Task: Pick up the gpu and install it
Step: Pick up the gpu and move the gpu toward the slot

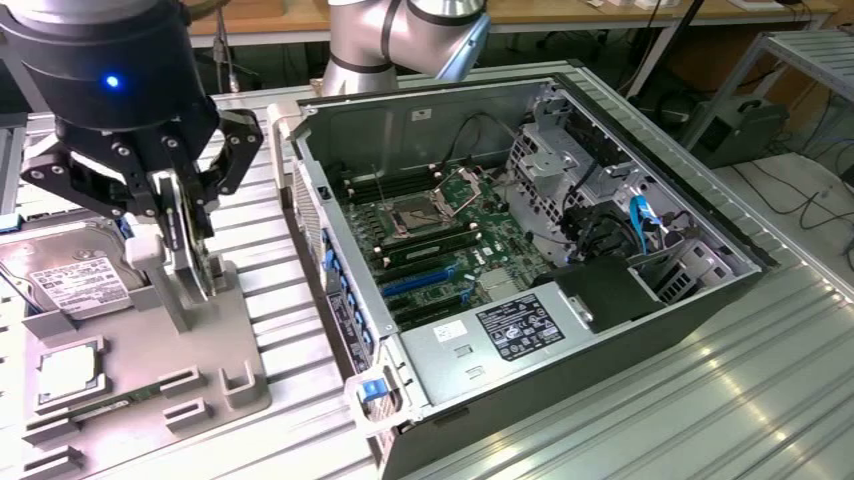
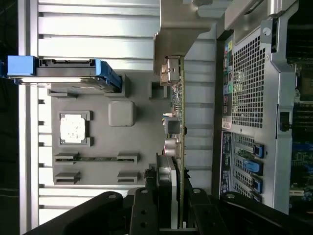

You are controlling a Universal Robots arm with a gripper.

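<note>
- Exterior view: the black pincer (image 1: 184, 225) reaches straight down over the gpu (image 1: 200, 268), which it holds just above a grey holder tray (image 1: 240, 350) at the exterior view's left.
- The pincer's fingers (image 1: 168, 205) are drawn narrow and pressed to both faces of the thin card near its upper edge. The card's lower edge hangs by the tray's upright post (image 1: 176, 300).
- Wrist view: the gpu (image 2: 179, 98) appears edge-on, running away from the pincer (image 2: 176, 171), its green board and small metal parts along one side.
- On the tray below the card lie a hard drive (image 1: 67, 280) with a white label, a square processor chip (image 1: 67, 370) in its pocket and a narrow memory stick (image 2: 90, 158).
- An open computer case (image 1: 627, 300) lies on its side close to the tray, towards the exterior view's right. Its near wall rises between the card and the motherboard (image 1: 427, 235).
- Blue expansion slots (image 1: 420, 282) run along the board's near part, with a power supply box (image 1: 521, 330) next to them and cables (image 1: 641, 225) farther in.
- Open air stands above the case, while the tray's posts and the hard drive crowd the card low down.
- Everything rests on a ribbed aluminium table (image 1: 747, 390). The robot arm (image 1: 400, 35) rises behind the case, with desks and cabling in the background.
</note>
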